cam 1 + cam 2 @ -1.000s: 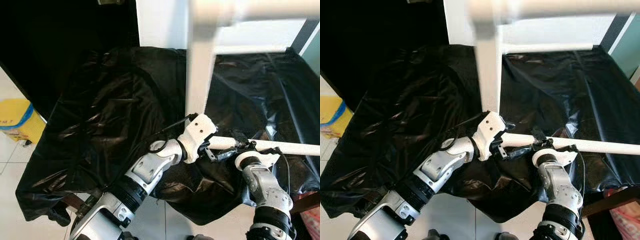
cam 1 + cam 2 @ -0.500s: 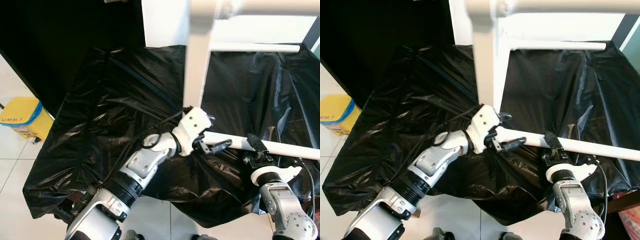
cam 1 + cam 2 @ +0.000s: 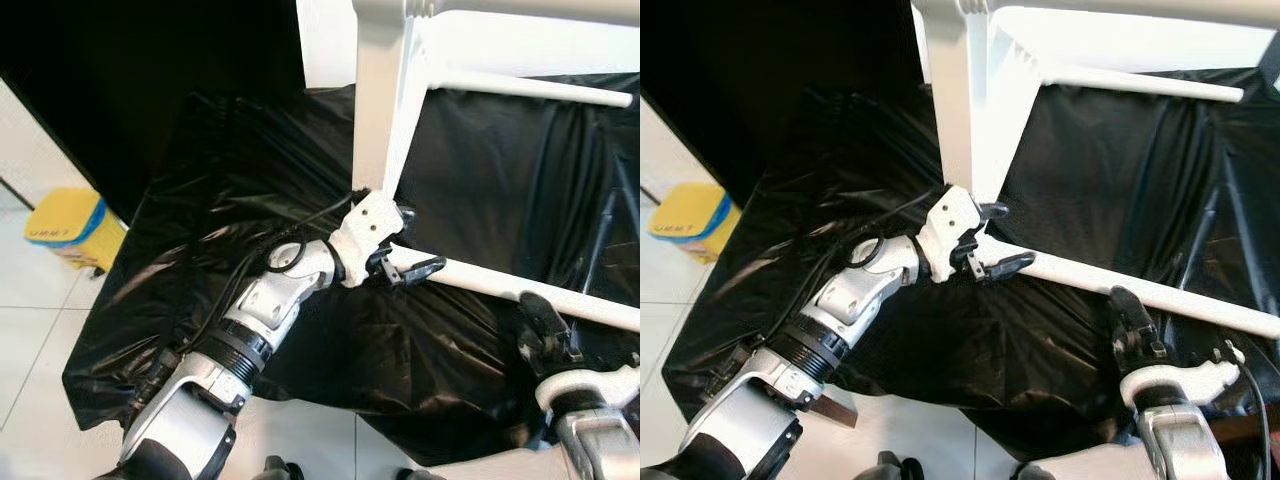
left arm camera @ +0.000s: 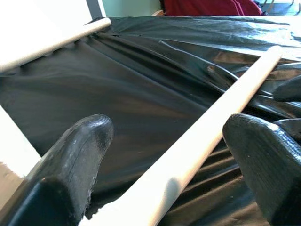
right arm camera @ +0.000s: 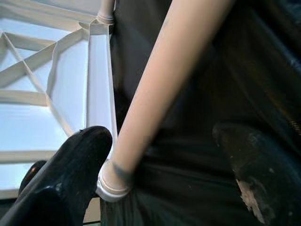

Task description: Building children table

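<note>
The white children's table frame stands on a black plastic sheet [image 3: 220,190], with its tabletop standing on edge and a thin cross rod [image 3: 530,88]. A long white leg [image 3: 520,295] runs from the tabletop's lower edge off to the right. My left gripper [image 3: 415,240] is open at the near end of that leg; its fingers [image 4: 80,155] straddle the leg [image 4: 197,141] with gaps on both sides. My right gripper [image 3: 548,332] is open just below the leg, farther right. The leg [image 5: 164,80] passes between its fingers [image 5: 70,174], and the table's ribbed underside [image 5: 47,94] lies beyond.
A yellow bin [image 3: 70,230] sits on the pale tiled floor [image 3: 40,340] to the left. The black sheet drapes down over the front edge near my arms. A red cloth [image 4: 207,7] lies past the sheet's far side.
The camera has shifted. My right gripper has come away from the spot beside the left gripper and now sits farther right along the leg. The left gripper stays at the leg's end.
</note>
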You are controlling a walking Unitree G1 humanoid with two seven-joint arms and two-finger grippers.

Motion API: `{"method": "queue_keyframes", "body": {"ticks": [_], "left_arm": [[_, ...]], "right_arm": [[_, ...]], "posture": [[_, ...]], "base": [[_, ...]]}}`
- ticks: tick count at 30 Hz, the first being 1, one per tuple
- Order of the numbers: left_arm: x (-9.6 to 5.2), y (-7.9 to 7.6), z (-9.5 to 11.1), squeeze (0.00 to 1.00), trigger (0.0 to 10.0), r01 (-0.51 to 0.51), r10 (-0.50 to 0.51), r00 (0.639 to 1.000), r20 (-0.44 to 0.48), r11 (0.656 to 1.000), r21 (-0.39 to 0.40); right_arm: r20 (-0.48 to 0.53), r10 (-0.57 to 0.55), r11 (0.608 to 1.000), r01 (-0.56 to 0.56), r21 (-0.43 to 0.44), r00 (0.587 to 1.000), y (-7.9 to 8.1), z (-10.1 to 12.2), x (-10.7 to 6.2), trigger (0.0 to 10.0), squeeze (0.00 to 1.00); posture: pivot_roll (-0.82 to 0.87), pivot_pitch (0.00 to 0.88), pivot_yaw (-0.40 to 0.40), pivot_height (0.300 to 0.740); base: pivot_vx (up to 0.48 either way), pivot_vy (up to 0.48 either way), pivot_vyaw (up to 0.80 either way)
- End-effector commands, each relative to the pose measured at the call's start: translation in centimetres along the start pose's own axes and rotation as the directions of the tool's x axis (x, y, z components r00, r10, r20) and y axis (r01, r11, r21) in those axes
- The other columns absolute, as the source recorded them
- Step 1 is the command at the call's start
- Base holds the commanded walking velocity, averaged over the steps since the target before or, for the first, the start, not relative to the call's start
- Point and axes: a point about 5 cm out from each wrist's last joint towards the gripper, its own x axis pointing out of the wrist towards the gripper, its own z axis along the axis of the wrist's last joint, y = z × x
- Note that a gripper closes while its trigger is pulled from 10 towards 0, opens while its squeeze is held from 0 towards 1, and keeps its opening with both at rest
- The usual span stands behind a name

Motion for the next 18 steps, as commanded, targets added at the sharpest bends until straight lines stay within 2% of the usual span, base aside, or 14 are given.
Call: {"method": "queue_keyframes", "body": {"ticks": [1,2,3,4,6,8,9,11,13,14,16,17,18], "left_arm": [[-0.1,0.4,0.1,0.0,10.0,-0.005,0.005,1.0,-0.001,1.0,0.022],[-0.1,0.5,0.1,0.0,10.0,-0.003,0.003,1.0,0.001,1.0,0.019],[-0.1,0.5,0.1,0.0,10.0,-0.003,0.003,1.0,0.001,1.0,0.019],[-0.1,0.5,0.2,0.0,10.0,-0.001,0.001,1.0,0.003,1.0,0.015],[-0.1,0.4,0.1,0.0,10.0,0.004,-0.004,1.0,0.015,1.0,-0.006],[-0.2,0.2,0.0,0.0,10.0,0.008,-0.008,1.0,0.019,1.0,-0.014],[-0.2,0.2,0.0,0.0,10.0,0.008,-0.008,1.0,0.019,1.0,-0.014],[-0.3,-0.1,-0.2,0.0,10.0,0.017,-0.016,1.0,0.024,0.999,-0.032],[-0.4,-0.6,-0.4,0.0,10.0,0.031,-0.029,0.999,0.03,0.998,-0.048],[-0.4,-0.6,-0.4,0.0,10.0,0.031,-0.029,0.999,0.03,0.998,-0.048],[-0.4,-1.2,-0.5,0.0,10.0,0.042,-0.039,0.999,0.036,0.997,-0.069],[-0.4,-1.2,-0.5,0.0,10.0,0.042,-0.039,0.999,0.036,0.997,-0.069],[-0.4,-1.6,-0.6,0.0,10.0,0.046,-0.043,0.998,0.039,0.996,-0.079]], "right_arm": [[-0.07,-0.314,0.934,0.322,0.156,0.947,-5.6,-5.1,-4.8,10.0,0.0],[-0.08,-0.203,0.971,0.211,0.113,0.976,-4.9,-5.0,-5.4,10.0,0.0],[-0.08,-0.203,0.971,0.211,0.113,0.976,-4.9,-5.0,-5.4,10.0,0.0],[-0.095,-0.074,0.994,0.082,0.077,0.993,-3.8,-5.0,-5.8,10.0,0.0],[-0.069,0.167,0.984,-0.162,0.079,0.984,-1.2,-4.0,-5.5,10.0,0.0],[-0.06,0.289,0.957,-0.287,0.038,0.955,0.5,-3.3,-4.5,10.0,0.0],[-0.06,0.289,0.957,-0.287,0.038,0.955,0.5,-3.3,-4.5,10.0,0.0],[-0.052,0.351,0.936,-0.351,0.002,0.935,1.8,-3.0,-3.3,10.0,0.0],[-0.008,0.403,0.915,-0.403,-0.034,0.915,2.9,-2.8,-1.4,10.0,0.0],[-0.008,0.403,0.915,-0.403,-0.034,0.915,2.9,-2.8,-1.4,10.0,0.0],[0.026,0.459,0.887,-0.456,-0.063,0.888,4.4,-3.2,0.7,10.0,0.0],[0.026,0.459,0.887,-0.456,-0.063,0.888,4.4,-3.2,0.7,10.0,0.0],[0.036,0.497,0.867,-0.494,-0.072,0.867,5.2,-3.4,1.6,10.0,0.0]], "posture": [[-0.22,0.197,0.112,0.74],[-0.22,0.206,0.125,0.74],[-0.22,0.206,0.125,0.74],[-0.22,0.208,0.129,0.74],[-0.22,0.212,0.139,0.74],[-0.22,0.209,0.149,0.74],[-0.22,0.209,0.149,0.74],[-0.23,0.211,0.154,0.74],[-0.22,0.207,0.162,0.74],[-0.22,0.207,0.162,0.74],[-0.22,0.204,0.164,0.74],[-0.22,0.204,0.164,0.74],[-0.21,0.196,0.164,0.74]], "base": [[0.0,0.0,0.0],[0.0,0.0,0.0],[0.0,0.0,0.0],[0.0,0.0,0.0],[0.0,0.0,0.0],[0.0,0.0,0.0],[0.0,0.0,0.0],[0.0,0.0,0.0],[0.0,0.0,0.0],[0.0,0.0,0.0],[0.0,0.0,0.0],[0.0,0.0,0.0],[0.0,0.0,0.0]]}}
